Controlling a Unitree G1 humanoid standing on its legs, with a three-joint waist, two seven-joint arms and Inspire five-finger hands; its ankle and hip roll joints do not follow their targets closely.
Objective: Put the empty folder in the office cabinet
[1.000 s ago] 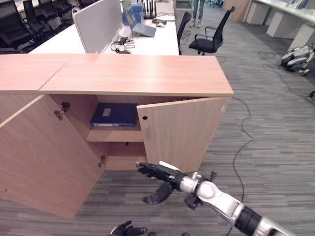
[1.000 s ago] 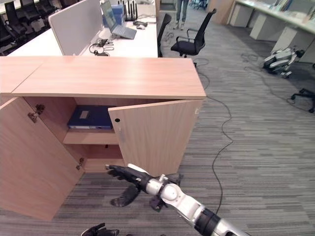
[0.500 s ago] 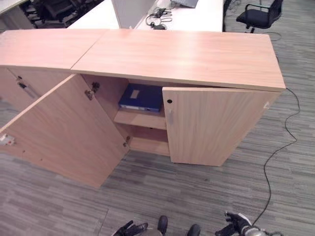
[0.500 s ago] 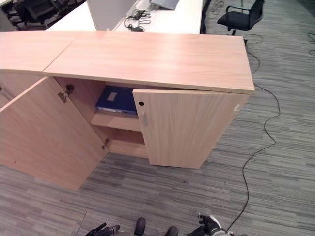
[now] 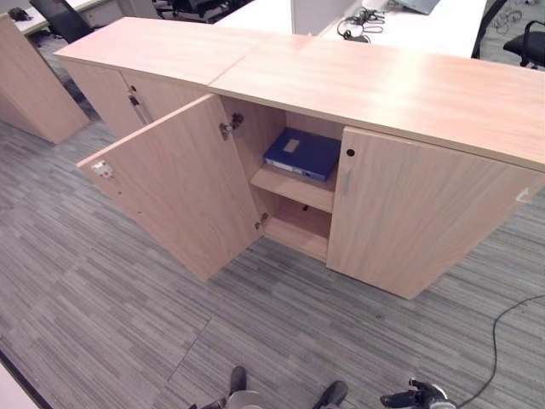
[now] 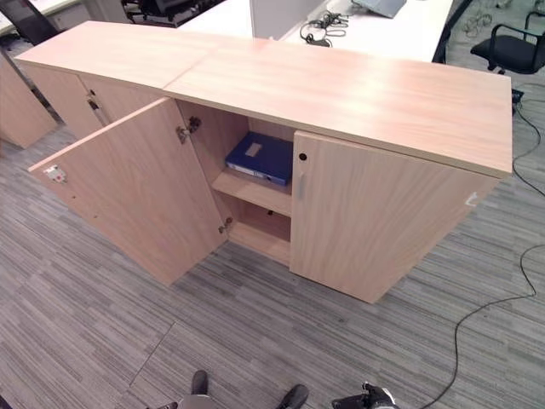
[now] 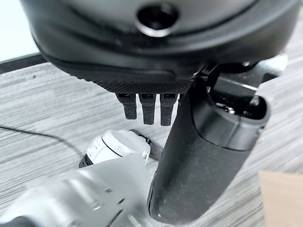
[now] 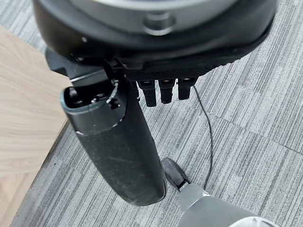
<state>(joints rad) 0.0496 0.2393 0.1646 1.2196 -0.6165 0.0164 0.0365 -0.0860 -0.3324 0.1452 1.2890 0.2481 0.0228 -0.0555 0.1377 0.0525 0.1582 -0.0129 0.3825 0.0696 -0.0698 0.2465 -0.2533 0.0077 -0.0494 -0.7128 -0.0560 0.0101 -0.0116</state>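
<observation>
One blue folder (image 5: 302,153) is seen flat on the cabinet (image 5: 400,94) shelf, left door (image 5: 174,192) open. Both robot hands, left (image 7: 208,156) and right (image 8: 113,142), are held empty with fingers relaxed.

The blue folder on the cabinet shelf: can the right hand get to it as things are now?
Probably yes. The left door stands wide open and the blue folder lies exposed on the upper shelf. The right hand hangs low by the floor, empty, so it must rise first.

1. Wooden cabinet (image 6: 358,94) on grey striped carpet (image 6: 102,315); left door (image 6: 136,192) swung open, right door (image 6: 375,226) closed.
2. Upper shelf (image 6: 255,192) inside: blue folder (image 6: 260,158) lying flat on it.
3. Lower shelf (image 6: 260,241) bare.
</observation>
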